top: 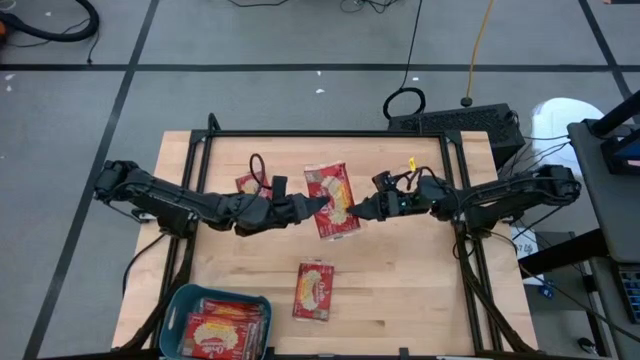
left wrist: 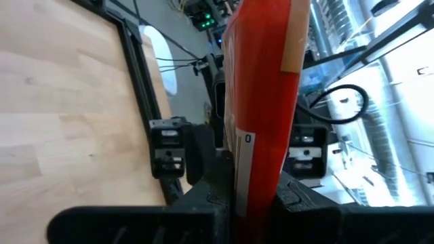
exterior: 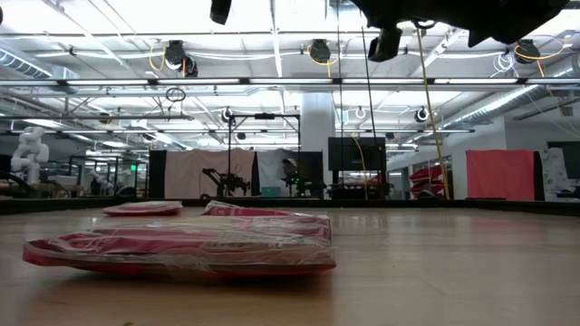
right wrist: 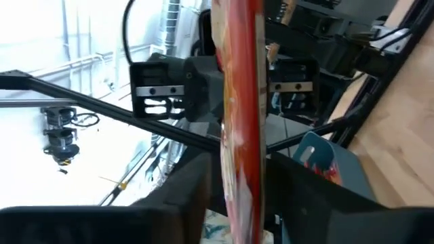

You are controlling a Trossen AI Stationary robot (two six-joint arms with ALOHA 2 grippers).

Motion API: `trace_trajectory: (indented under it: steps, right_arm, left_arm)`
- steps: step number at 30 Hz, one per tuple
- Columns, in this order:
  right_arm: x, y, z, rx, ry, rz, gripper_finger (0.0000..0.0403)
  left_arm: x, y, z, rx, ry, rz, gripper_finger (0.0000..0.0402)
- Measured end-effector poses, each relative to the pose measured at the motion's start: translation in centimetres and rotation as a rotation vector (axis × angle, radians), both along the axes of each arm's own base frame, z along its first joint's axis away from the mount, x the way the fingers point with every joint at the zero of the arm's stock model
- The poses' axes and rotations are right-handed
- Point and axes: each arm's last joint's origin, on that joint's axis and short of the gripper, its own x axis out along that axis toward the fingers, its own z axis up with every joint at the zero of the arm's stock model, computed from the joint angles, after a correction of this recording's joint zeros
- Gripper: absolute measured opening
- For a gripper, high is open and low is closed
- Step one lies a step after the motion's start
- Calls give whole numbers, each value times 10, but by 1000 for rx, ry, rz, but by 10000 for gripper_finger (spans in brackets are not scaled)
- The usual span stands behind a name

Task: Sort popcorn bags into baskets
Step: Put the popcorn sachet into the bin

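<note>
Two arms meet over your wooden table [top: 400, 290]; your teal bin [top: 180, 305] sits at its near left corner with packets inside; between the grippers hangs one popcorn bag [top: 332, 200], edge-on to both wrist cameras; your left gripper [top: 318, 205] is clenched on it; your right gripper [top: 352, 212] straddles its opposite edge, grip uncertain; two more packets lie flat.

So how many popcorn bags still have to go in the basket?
Some bags already lie in the teal basket. One bag is held up between both arms: the left tool is shut on it, the right tool is at its other edge. Two remain on the table: one behind the left arm, one near the basket.
</note>
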Motion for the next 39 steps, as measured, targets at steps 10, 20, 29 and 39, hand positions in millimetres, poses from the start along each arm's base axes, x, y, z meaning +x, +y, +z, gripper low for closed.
trace_trajectory:
  steps: [10, 20, 29, 39]
  right_arm:
    - [1, -6, 0, -15, -16, 34, 16]
    - [-9, -18, 11, 51, -36, 119, 6]
    - [-10, -22, 10, 160, 19, 172, 8]
    - [-10, -15, 11, 342, 67, 253, 8]
  left_arm:
    - [0, 1, 3, 127, 16, -10, 74]
    - [-40, 6, 39, 339, 41, -68, 271]
    - [-82, -7, 77, 823, 115, -130, 253]
    - [-47, -28, 96, 1331, 413, -264, 252]
